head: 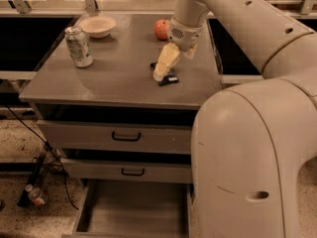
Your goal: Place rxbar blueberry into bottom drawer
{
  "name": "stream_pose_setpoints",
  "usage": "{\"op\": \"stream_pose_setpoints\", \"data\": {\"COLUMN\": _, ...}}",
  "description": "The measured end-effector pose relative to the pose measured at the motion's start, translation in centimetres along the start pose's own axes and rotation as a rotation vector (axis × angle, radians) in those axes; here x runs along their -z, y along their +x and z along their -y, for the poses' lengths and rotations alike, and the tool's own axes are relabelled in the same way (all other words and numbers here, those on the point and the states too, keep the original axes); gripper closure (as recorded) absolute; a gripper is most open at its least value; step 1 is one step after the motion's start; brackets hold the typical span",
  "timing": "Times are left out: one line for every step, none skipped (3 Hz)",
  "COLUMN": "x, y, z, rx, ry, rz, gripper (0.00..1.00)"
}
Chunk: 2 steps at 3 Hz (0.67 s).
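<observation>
Your pincer [159, 74] is down on the rxbar blueberry [170, 79], right of centre on the worktop [114, 73]; it is spread, not pinching. Expect a light, flat, slick-wrapped bar, so grip across its narrow width before heading for the open bottom drawer [133, 209].

Nothing legible shows: the silver-green drink can [79, 46] and the dark flat snack-bar wrapper [170, 80] carry only unreadable marks. The cream two-finger gripper [161, 73], itself unmarked, sits over that wrapper.
</observation>
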<state>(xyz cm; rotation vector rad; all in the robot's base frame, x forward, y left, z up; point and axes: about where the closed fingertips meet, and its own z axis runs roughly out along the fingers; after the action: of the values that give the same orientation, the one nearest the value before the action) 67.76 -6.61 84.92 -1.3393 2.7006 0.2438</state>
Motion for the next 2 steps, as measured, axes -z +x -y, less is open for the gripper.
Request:
{"op": "stream_pose_setpoints", "data": {"x": 0.0, "y": 0.0, "z": 0.0, "rx": 0.000, "ry": 0.000, "rz": 0.000, "gripper": 0.00}}
{"op": "stream_pose_setpoints", "data": {"x": -1.1, "y": -1.4, "z": 1.0, "rx": -0.055, "ry": 0.044, "rz": -0.011, "gripper": 0.00}}
